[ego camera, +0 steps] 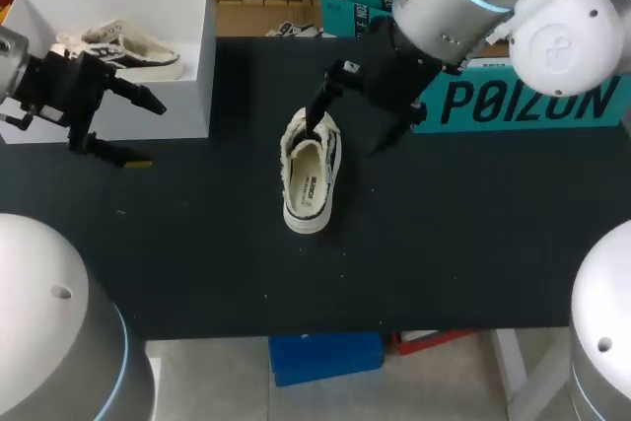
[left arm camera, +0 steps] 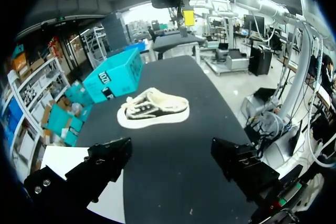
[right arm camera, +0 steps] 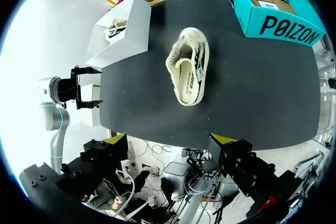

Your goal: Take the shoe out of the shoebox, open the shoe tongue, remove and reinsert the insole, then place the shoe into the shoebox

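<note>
A cream shoe (ego camera: 311,179) with dark side stripes and a fluffy lining lies on the black table, outside the white shoebox (ego camera: 187,86); its insole shows inside. A second shoe (ego camera: 123,49) lies in the box. My right gripper (ego camera: 350,125) hangs open high above the shoe (right arm camera: 189,66), its yellow-tipped fingers (right arm camera: 115,140) wide apart and empty. My left gripper (ego camera: 146,130) stands open in front of the shoebox, also empty. In the left wrist view the shoe (left arm camera: 153,109) lies well ahead of the left gripper (left arm camera: 170,156).
A teal cardboard box (ego camera: 523,96) stands at the back right of the table, also seen as the teal box (right arm camera: 273,9) and the teal box (left arm camera: 115,74). The shoebox (right arm camera: 123,45) occupies the back left corner.
</note>
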### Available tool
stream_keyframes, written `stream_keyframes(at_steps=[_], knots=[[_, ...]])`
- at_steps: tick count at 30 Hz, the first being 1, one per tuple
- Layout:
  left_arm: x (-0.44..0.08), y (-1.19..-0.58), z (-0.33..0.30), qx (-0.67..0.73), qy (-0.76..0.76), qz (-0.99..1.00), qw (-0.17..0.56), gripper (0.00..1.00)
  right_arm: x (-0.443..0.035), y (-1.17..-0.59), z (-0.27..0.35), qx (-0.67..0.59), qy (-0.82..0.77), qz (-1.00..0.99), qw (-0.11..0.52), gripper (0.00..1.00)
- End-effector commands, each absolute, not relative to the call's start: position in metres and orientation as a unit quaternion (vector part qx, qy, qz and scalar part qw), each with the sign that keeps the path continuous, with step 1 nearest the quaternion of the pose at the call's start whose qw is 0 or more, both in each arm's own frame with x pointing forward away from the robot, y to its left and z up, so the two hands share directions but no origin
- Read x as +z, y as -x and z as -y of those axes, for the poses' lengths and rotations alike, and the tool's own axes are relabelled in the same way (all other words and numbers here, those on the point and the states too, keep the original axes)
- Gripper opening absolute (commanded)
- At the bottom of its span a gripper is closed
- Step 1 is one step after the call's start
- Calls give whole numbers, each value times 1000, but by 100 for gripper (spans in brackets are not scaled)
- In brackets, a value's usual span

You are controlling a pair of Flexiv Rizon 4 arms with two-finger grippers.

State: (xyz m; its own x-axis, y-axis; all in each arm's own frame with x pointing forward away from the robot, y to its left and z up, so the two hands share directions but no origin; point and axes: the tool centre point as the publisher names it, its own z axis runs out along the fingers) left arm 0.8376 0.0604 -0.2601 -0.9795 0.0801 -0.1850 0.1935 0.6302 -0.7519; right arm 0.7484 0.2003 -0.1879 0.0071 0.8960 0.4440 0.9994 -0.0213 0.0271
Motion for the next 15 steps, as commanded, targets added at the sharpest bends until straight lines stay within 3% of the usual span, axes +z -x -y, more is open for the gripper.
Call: stream_keyframes(at_steps=[1,15], knots=[[-261,-837,-60,-422,-76,-901,68,100,-187,-750,-205,-145,700,688,125,100],[-261,-837,-60,-422,-76,-901,68,100,-213,-787,-197,-37,679,727,92,100]])
